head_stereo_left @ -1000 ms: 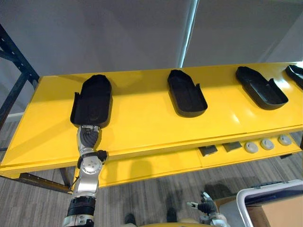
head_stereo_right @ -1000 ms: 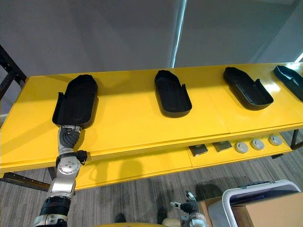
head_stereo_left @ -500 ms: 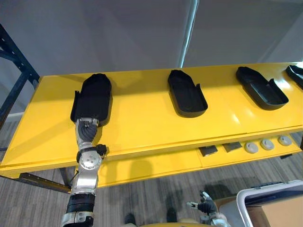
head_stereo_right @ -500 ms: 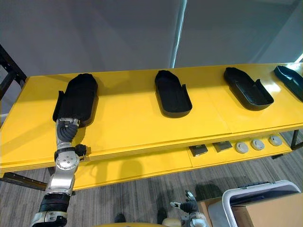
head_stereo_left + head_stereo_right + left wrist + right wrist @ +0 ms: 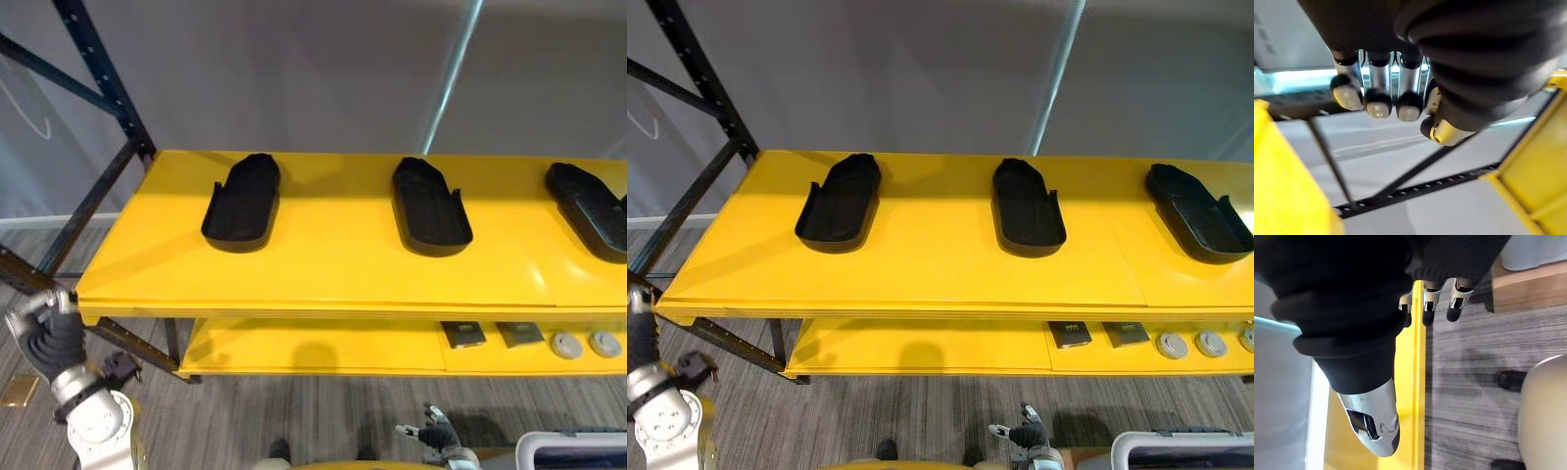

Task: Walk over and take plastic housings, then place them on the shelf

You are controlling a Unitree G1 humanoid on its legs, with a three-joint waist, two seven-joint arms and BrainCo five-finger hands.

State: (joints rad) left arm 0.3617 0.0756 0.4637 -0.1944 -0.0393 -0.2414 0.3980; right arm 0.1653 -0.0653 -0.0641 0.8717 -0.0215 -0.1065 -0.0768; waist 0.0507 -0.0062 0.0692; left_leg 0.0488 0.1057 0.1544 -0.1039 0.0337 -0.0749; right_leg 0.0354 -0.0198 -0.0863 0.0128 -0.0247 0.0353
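Three black plastic housings lie hollow side up on the yellow shelf top (image 5: 323, 264): one at the left (image 5: 242, 189), one in the middle (image 5: 431, 206) and one at the right edge (image 5: 588, 206). My left hand (image 5: 44, 338) hangs low at the lower left, below and left of the shelf's corner, well apart from the left housing. In the left wrist view its fingers (image 5: 1378, 100) are curled and hold nothing. My right hand (image 5: 431, 439) hangs low near the floor in front of the shelf, with relaxed fingers (image 5: 1430, 298) and nothing in it.
The lower yellow shelf carries two small grey square parts (image 5: 460, 335) and round white discs (image 5: 563, 344). A dark blue rack upright with braces (image 5: 98, 59) stands at the shelf's left end. The rim of a white bin (image 5: 578, 452) shows at the lower right.
My left hand has let go of the left housing and moved up and left, away from the shelf. The housing stays on the shelf top. The camera view has shifted.
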